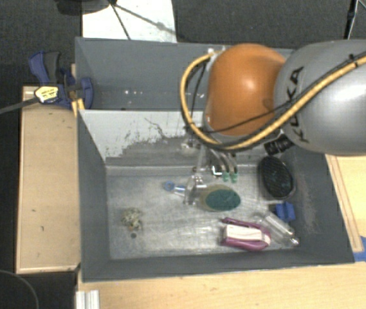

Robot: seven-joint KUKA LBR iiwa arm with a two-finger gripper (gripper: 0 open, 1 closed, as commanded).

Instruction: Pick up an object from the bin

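Approach step: gripper (195, 190) low between small blue piece (170, 187) and dark green oval disc (223, 200), spread or pressed together cannot tell; next move likely needs closing on one, then lifting.

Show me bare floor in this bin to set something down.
Bare: the left floor between the left wall and the gripper, apart from a small grey lump. Crowded: right side, with green disc, black brush, purple packet.

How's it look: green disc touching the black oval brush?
Apart. The camera view shows bare bin floor between the green disc and the black oval brush.
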